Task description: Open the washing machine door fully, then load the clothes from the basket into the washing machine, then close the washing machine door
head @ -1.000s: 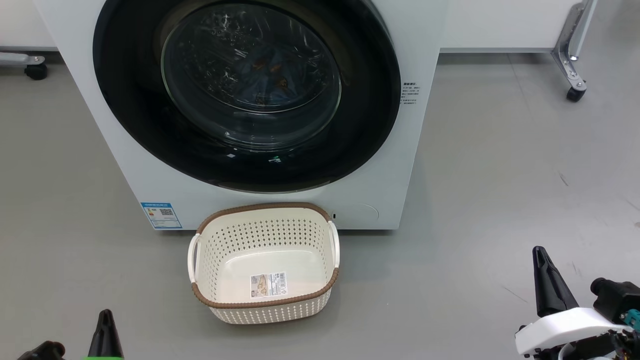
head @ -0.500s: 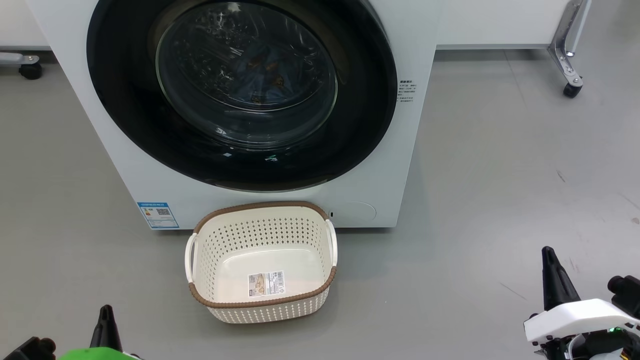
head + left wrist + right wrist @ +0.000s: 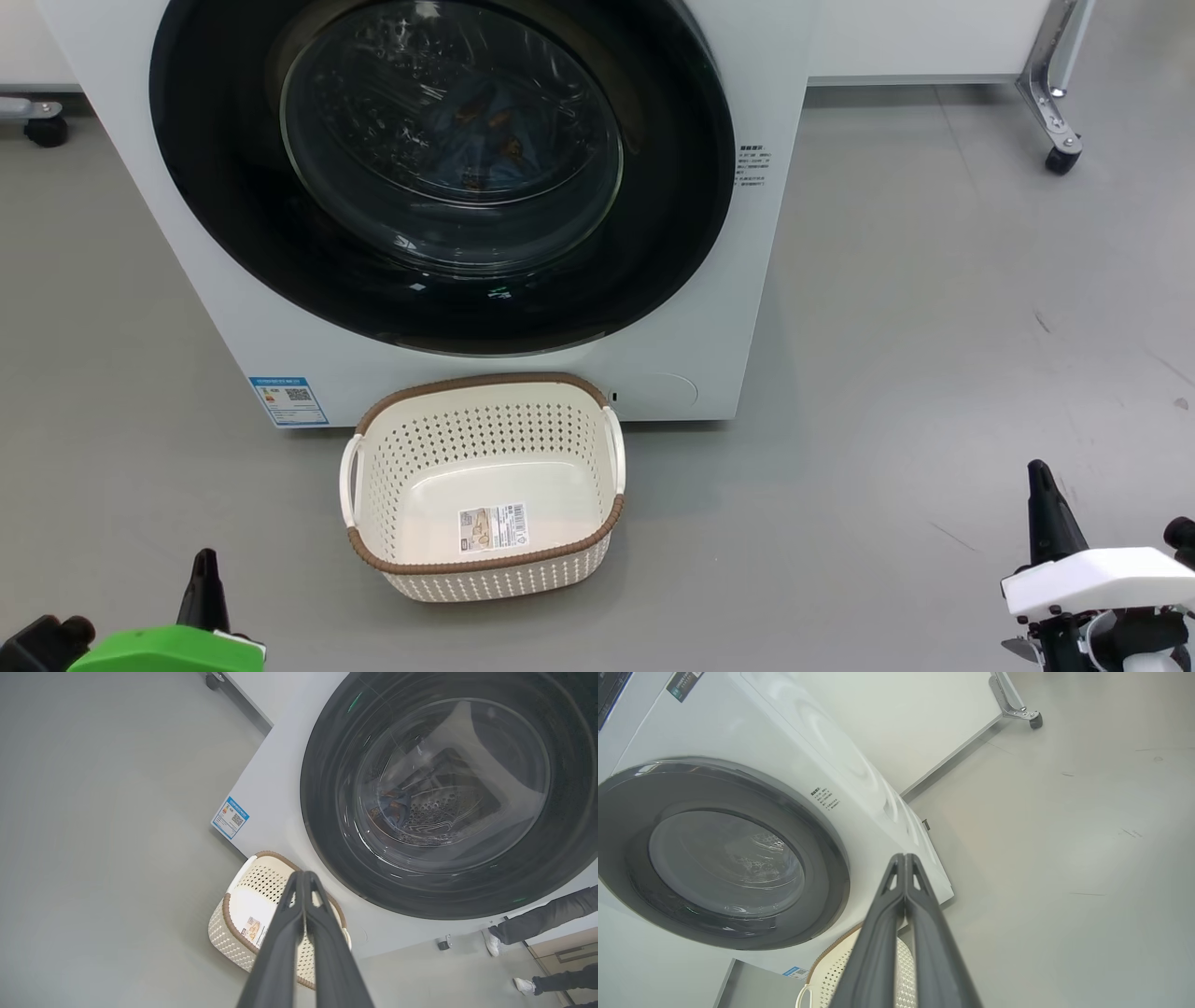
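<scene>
Head view: finds the washing machine (image 3: 238,322) filling the upper half, with the washing machine door (image 3: 215,168) lying flush against its white front, closed. Shows the clothes (image 3: 485,131) through the glass bowl, a dim blue heap with orange specks inside the drum, and the basket (image 3: 485,381) on the floor just before the machine, bare down to the barcode sticker (image 3: 492,527). Places the left gripper (image 3: 203,583) at the lower left and the right gripper (image 3: 1050,509) at the lower right, both well apart from door and basket. Confirms in the wrist views that both pairs of fingers are pressed together along their length, nothing between them. Reads as a job likely complete: loaded and closed. Judges the door rigid and fairly heavy on its hinge, with a glossy rim probably slippery and glass worth sparing from knocks. Suggests hooking a fingertip behind the rim's outer edge for any reopening, though cannot make out a handle recess or the hinge side. Expects the fabric to be light, limp and easy to pinch at any fold.
</scene>
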### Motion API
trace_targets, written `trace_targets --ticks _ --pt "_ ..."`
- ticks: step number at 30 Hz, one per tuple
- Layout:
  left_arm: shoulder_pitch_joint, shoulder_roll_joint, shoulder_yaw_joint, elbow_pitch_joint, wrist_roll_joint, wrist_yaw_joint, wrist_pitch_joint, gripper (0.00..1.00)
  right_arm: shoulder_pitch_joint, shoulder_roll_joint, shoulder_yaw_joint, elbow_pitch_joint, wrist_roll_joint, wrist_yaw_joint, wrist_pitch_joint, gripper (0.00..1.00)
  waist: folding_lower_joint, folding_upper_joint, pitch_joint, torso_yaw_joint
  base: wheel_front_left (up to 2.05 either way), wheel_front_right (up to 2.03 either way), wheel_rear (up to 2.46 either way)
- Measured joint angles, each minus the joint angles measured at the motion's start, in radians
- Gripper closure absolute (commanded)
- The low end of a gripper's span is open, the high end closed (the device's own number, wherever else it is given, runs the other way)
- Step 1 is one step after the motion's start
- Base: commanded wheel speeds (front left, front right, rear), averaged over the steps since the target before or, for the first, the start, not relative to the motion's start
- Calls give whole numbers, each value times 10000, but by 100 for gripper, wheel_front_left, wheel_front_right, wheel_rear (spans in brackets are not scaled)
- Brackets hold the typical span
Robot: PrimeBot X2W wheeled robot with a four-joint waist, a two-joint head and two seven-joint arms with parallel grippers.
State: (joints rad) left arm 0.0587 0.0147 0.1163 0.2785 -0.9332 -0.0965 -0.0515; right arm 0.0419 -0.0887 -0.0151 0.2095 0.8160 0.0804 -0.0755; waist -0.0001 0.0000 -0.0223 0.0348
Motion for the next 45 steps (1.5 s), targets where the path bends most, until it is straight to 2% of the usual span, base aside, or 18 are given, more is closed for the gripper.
trace_targets --ticks 45 --pt "-1002 56 -184 25 -5442 -186 1400 100 -802 405 -1055 571 6372 322 1580 100 1 0 206 -288 0 0 0"
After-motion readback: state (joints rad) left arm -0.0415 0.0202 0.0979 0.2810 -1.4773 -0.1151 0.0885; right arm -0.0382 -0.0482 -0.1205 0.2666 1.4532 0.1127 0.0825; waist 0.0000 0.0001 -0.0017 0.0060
